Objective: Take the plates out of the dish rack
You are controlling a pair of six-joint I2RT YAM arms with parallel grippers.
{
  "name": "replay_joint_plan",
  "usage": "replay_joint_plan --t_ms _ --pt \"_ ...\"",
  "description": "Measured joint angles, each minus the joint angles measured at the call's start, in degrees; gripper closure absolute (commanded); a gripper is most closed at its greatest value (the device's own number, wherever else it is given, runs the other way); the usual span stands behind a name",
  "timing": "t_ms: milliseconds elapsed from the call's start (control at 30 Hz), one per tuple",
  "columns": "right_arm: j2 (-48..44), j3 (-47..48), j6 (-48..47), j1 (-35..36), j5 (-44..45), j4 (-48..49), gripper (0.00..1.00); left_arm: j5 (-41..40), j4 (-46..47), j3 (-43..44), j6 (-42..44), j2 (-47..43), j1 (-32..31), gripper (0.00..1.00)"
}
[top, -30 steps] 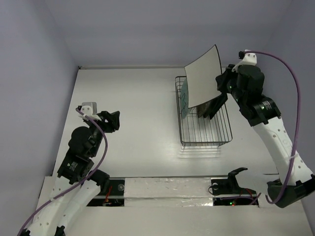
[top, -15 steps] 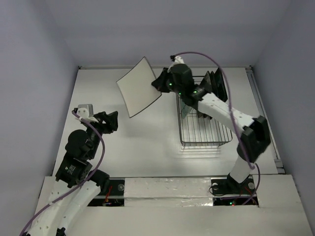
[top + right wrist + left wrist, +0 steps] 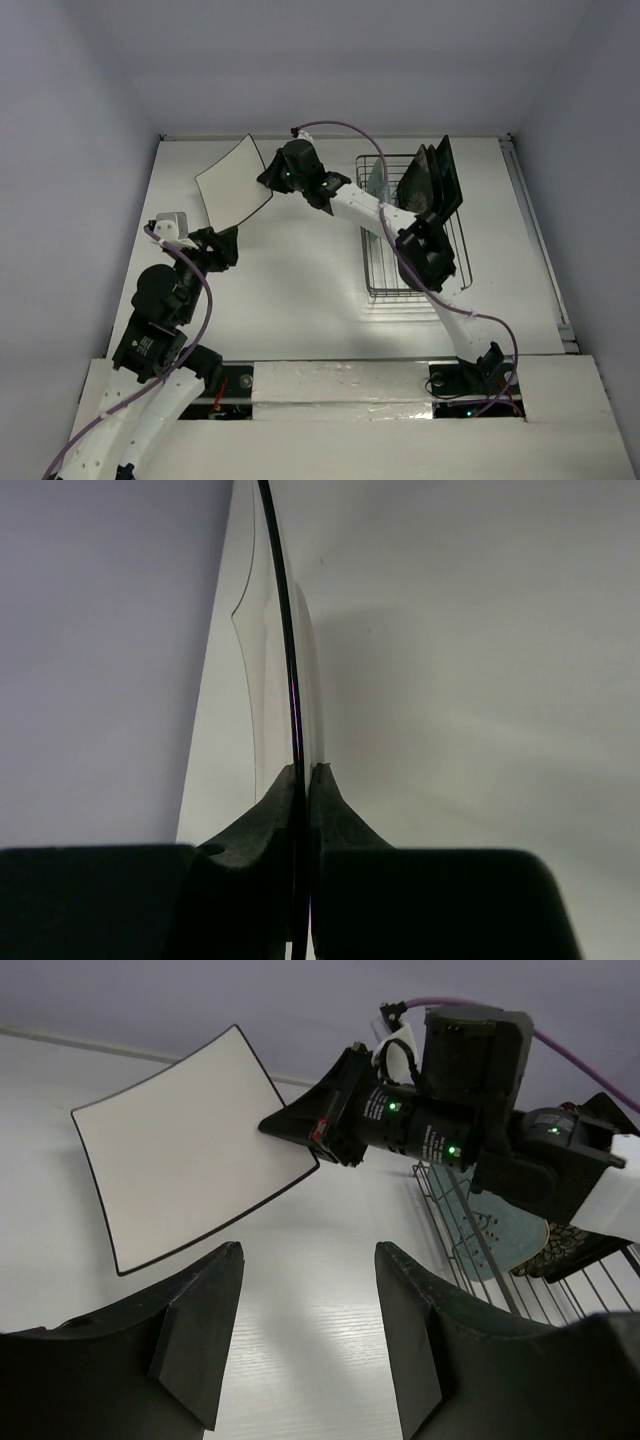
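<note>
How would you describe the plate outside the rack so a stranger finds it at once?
On the white table, look left of the wire dish rack. There the right gripper pinches a tilted square plate by its edge. It is plain white with a thin dark rim; the racked plates are dark or teal.

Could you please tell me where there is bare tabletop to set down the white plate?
The widest bare patch of white table lies between the left end effector and the dark wire dish rack, nearer than the held plain white square plate. The right side is crowded: the rack, its standing plates and the right arm across it.
</note>
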Motion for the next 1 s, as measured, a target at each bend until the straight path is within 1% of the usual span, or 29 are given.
replay_joint_plan --t_ms 233,300,333,367,400,467,500,667,767,833,867,933,1000 --pt "3.7 -0.1 2.1 0.0 0.3 -1.4 1.0 0.0 0.0 0.0 0.0 -0.3 0.3 0.49" --pt "3.9 -1.1 3.7 -0.1 0.0 -0.4 1.0 0.0 0.0 0.0 0.0 -0.3 0.3 0.49" --pt "3.9 -1.8 4.3 -0.1 0.0 0.3 0.98 0.0 0.0 0.0 0.0 -0.3 0.3 0.49" --pt "3.8 -2.6 4.6 0.0 0.2 1.1 0.95 0.0 0.0 0.0 0.0 -0.3 0.3 0.49" --pt "3.7 -3.5 5.2 0.0 0.2 2.0 0.87 0.0 0.0 0.0 0.0 -0.3 0.3 0.49" --pt "3.5 -5.7 6.3 0.0 0.2 4.3 0.76 0.0 0.0 0.0 0.0 -0.3 0.3 0.49" --pt "3.2 -7.3 6.7 0.0 0.2 5.0 0.66 0.0 0.0 0.0 0.0 -0.3 0.3 0.49" --pt "2.1 -15.2 6.4 0.2 -0.5 6.5 0.47 0.0 0.0 0.0 0.0 -0.3 0.3 0.49" --pt "1.4 -19.4 6.4 0.1 -2.2 8.2 0.44 0.0 0.0 0.0 0.0 -0.3 0.3 0.48" --pt "0.2 -20.5 6.0 0.2 -3.1 8.2 0.37 0.0 0.0 0.0 0.0 -0.3 0.4 0.49" --pt "-0.2 -20.5 5.6 0.2 -3.6 8.2 0.35 0.0 0.0 0.0 0.0 -0.3 0.5 0.48" --pt "-0.8 -20.5 4.7 0.2 -4.6 7.9 0.3 0.0 0.0 0.0 0.0 -0.3 0.7 0.49" --pt "-0.9 -20.5 3.9 0.2 -5.4 7.6 0.26 0.0 0.0 0.0 0.0 -0.3 0.7 0.49"
